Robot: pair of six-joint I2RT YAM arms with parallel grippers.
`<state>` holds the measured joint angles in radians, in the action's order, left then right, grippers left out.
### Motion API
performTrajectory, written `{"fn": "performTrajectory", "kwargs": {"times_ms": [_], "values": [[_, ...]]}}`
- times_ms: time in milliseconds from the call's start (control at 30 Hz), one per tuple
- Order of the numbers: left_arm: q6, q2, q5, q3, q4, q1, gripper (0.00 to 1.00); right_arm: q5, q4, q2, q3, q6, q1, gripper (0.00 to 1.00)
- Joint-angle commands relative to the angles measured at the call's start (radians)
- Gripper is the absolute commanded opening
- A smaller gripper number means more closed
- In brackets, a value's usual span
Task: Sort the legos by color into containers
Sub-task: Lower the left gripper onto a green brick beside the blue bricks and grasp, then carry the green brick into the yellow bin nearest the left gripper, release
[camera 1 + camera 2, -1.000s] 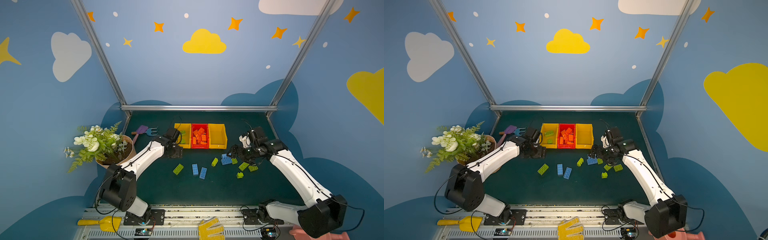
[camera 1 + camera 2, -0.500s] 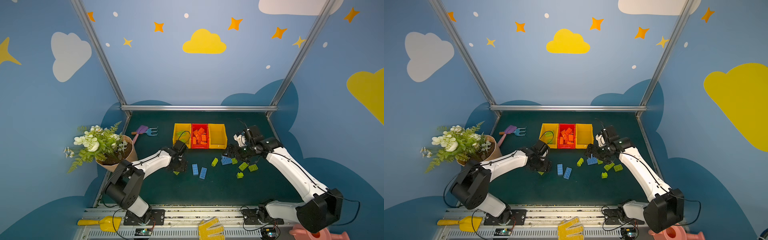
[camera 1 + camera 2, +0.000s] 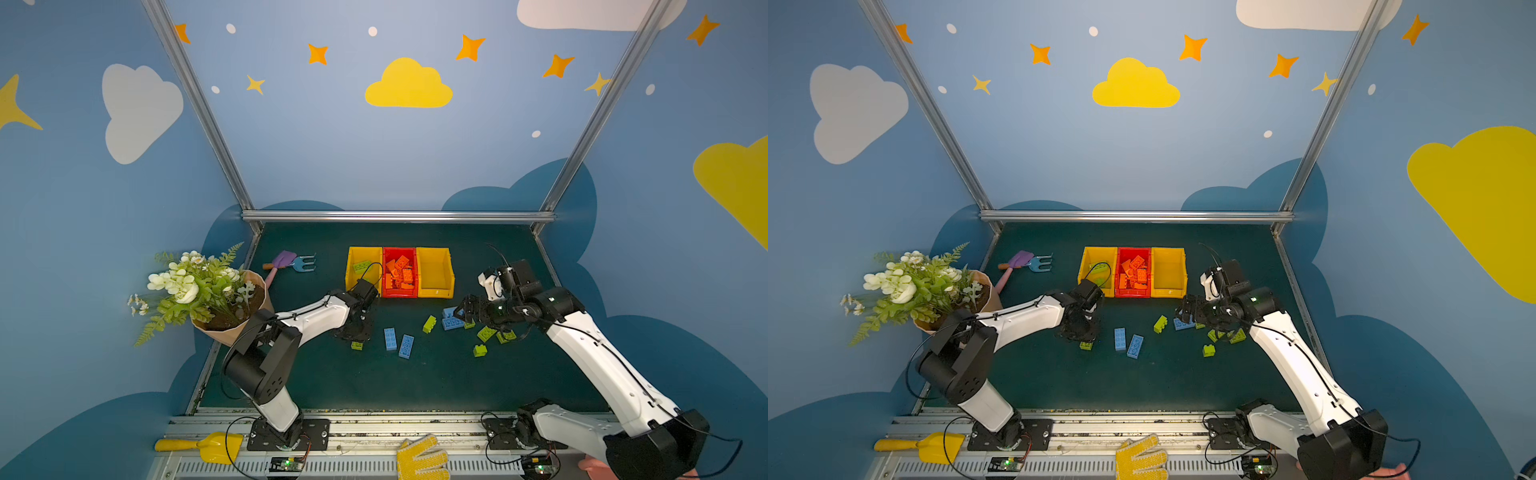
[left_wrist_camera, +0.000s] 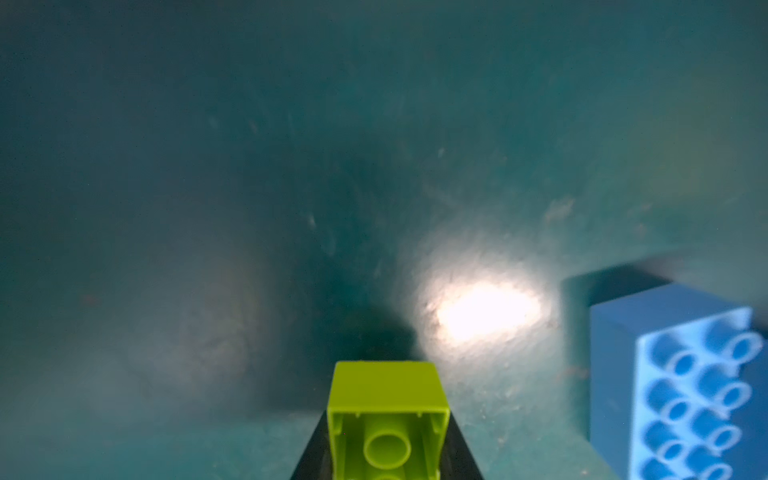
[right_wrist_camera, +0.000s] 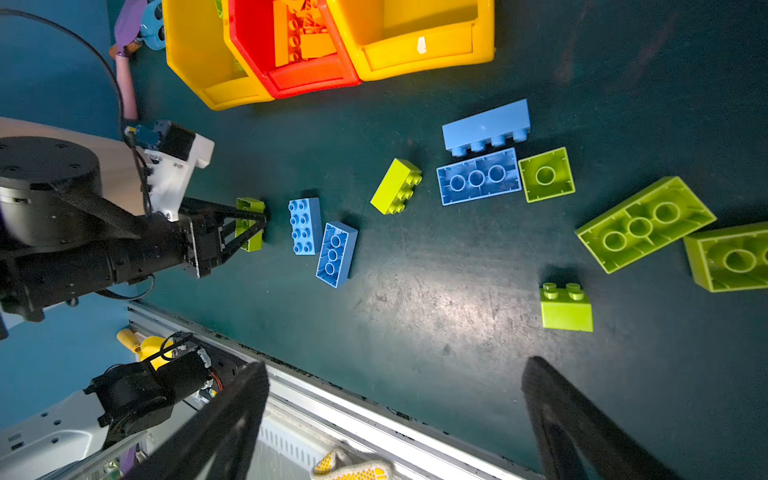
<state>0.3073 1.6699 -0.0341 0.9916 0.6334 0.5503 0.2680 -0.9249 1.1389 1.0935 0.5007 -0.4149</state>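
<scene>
Change: the left gripper (image 5: 259, 222), spread beside the bins a second ago, is now closed on a small lime green plastic brick (image 4: 386, 399) lying on the dark green mat (image 3: 415, 382).
Right gripper (image 5: 395, 365): held wide open, nothing gripped.
Meaning: a carry to the far yellow plastic bin (image 3: 351, 253), where green is already kept, is judged next.
Views: the pinch is shown best by the wrist views.
</scene>
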Motion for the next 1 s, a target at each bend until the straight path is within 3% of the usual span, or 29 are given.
{"fn": "performTrajectory", "kwargs": {"times_ms": [0,167,700,767,967], "values": [[-0.024,0.019,0.051,0.104,0.082,-0.001,0.18,-0.019,-0.026,-0.014,0.000,0.004,0.006,0.93],[-0.073,0.089,0.102,0.322,0.158,-0.022,0.18,-0.029,-0.040,-0.010,0.020,0.000,0.011,0.93],[-0.108,0.498,0.083,0.977,0.308,-0.176,0.21,-0.079,-0.076,-0.033,0.045,0.017,0.050,0.93],[-0.106,0.537,0.067,1.031,0.322,-0.186,0.25,-0.087,-0.081,-0.035,0.047,0.020,0.054,0.93],[-0.109,0.615,0.036,1.155,0.361,-0.199,0.55,-0.096,-0.091,-0.033,0.061,0.029,0.065,0.93]]}}
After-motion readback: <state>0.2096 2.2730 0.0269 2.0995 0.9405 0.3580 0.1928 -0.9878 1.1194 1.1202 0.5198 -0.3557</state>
